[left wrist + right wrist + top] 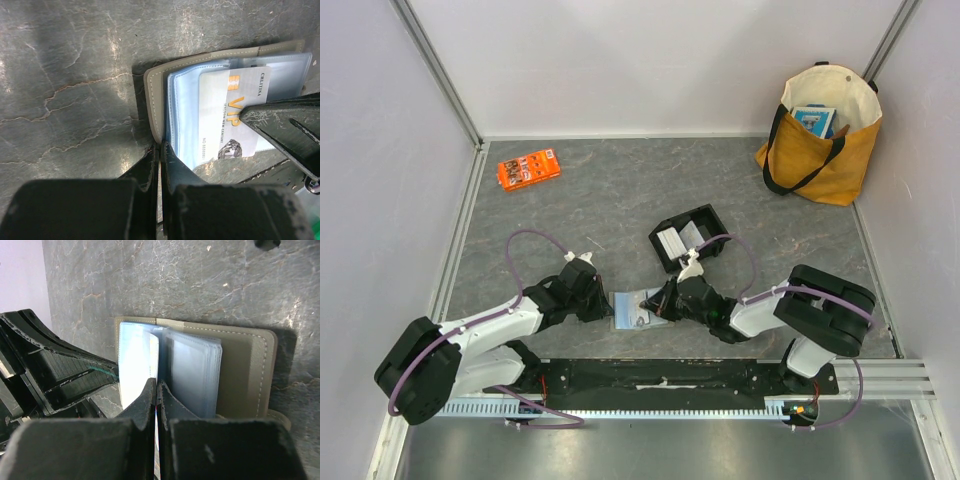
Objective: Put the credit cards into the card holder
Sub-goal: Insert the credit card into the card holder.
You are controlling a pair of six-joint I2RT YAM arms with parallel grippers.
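Grey marbled tabletop carries the card holder, lying open at mid-table between both arms. The left gripper is clamped tight on its edge beside the clear sleeves. The right gripper is pinched closed on a thin credit card lying over the sleeves, printed "VIP" and "CHLITINA". Just beyond stands a black tray.
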